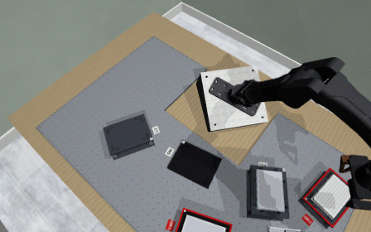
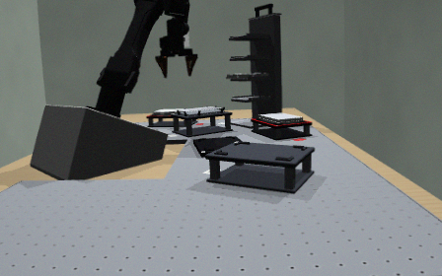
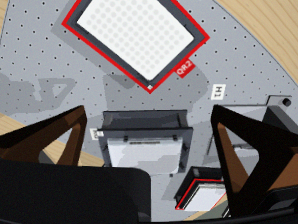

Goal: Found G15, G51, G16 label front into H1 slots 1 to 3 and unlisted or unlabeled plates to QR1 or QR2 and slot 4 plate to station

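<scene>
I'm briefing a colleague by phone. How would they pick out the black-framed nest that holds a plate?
Start at the tall black plate hotel at the far end of the deck. Left of it, near the arm, stands a raised black nest carrying a pale plate. Unlike the plate-holding nests beside it, it has no red border.

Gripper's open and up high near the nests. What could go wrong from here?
1. The open gripper hangs high above the side of the red-framed nest QR2; a descent off centre could land a finger on its rim.
2. A black nest with its own plate stands close beside it, so a wide approach might clip that one.
</scene>
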`<state>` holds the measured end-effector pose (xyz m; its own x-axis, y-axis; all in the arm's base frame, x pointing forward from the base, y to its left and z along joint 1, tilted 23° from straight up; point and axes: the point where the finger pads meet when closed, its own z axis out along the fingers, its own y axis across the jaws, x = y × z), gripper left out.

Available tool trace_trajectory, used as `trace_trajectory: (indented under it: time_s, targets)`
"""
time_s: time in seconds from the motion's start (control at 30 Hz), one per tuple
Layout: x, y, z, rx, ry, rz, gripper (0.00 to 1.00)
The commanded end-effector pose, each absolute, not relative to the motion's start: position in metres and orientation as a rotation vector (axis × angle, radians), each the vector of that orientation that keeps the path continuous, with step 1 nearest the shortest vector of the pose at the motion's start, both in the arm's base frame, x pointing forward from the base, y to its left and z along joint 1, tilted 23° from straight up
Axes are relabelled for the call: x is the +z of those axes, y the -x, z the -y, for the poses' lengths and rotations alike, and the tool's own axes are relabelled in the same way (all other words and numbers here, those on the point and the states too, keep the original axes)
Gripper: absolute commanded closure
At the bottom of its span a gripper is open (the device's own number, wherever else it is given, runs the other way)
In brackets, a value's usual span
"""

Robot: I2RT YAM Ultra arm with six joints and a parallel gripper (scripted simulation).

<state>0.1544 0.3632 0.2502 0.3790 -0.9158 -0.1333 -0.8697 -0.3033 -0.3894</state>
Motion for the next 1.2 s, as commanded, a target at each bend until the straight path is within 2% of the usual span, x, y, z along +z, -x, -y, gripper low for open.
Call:
trace_trajectory:
  time_s: [0.0,0.53,1.17]
  targets:
    - [0.260,-0.149,-0.355,-0.163,2.261,-1.553,0.00]
    - [0.297,-0.140,-0.356,-0.139,2.221,-1.534,0.00]
    - [0.303,-0.133,-0.343,-0.169,2.271,-1.559,0.00]
